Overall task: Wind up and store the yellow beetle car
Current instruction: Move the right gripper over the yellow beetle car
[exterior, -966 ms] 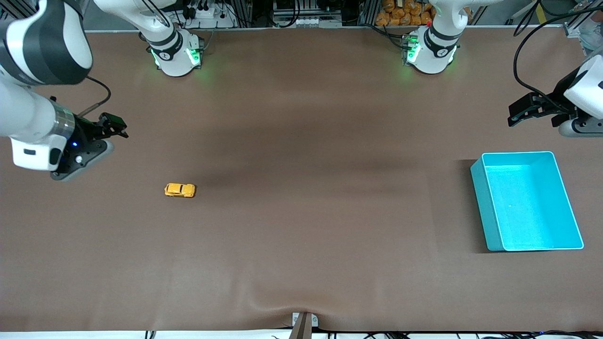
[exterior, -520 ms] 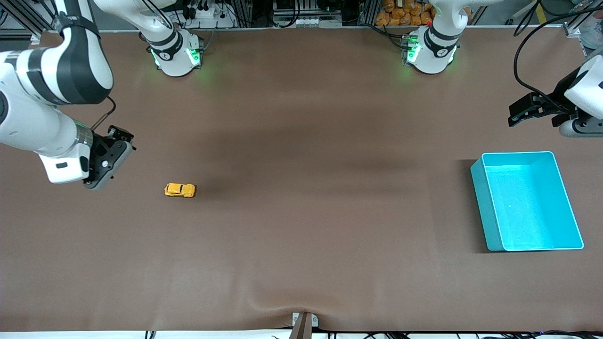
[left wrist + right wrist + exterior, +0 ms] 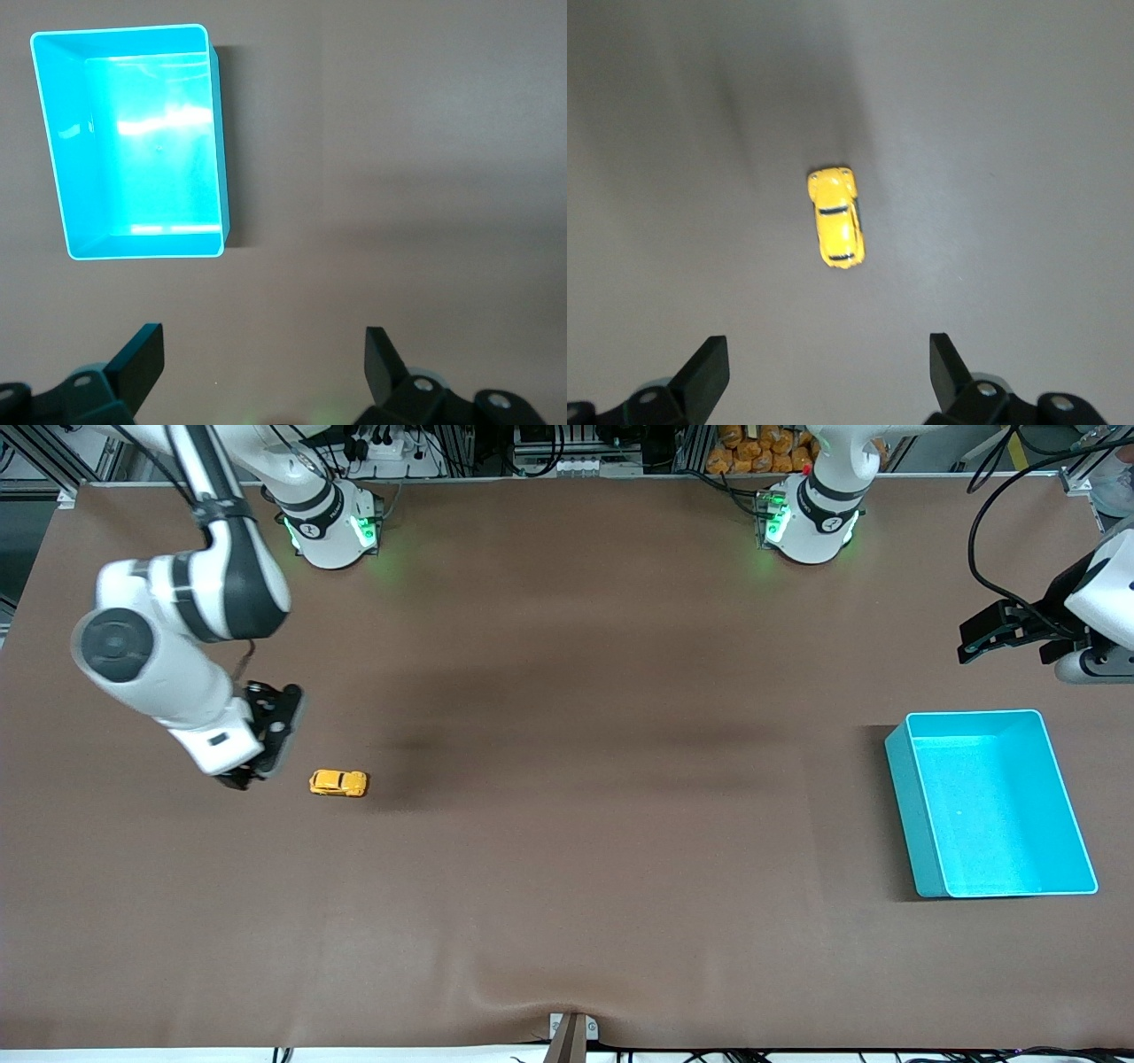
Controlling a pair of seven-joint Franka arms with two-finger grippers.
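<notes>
Right end effector [image 3: 252, 766] is hanging over the brown surface [image 3: 567, 850] toward the right arm's end, just beside the yellow beetle car [image 3: 338, 783] and not touching it. Its two dark fingers [image 3: 704, 376] are standing wide apart in the right wrist view, with nothing between them, and the car [image 3: 835, 217] is showing ahead of them, well clear of both tips.

The yellow beetle car is sitting on its wheels on the bare surface, lying lengthwise along the table's long direction. Its rounded yellow-orange body and dark windows are showing from above in the right wrist view. A soft shadow is falling on the surface next to it.

Left end effector [image 3: 974, 642] is waiting over the surface at the left arm's end, up in the air over the strip between the turquoise bin [image 3: 912, 806] and the table's edge where the bases stand. Its fingers [image 3: 142, 359] are also standing wide apart and holding nothing, as the left wrist view shows, with the bin [image 3: 55, 159] lying below and ahead of them.

The turquoise bin is resting upright on the surface, open side up, and no object is showing inside it. It is lying well apart from the car, toward the left arm's end, at much the same distance from the front camera.
</notes>
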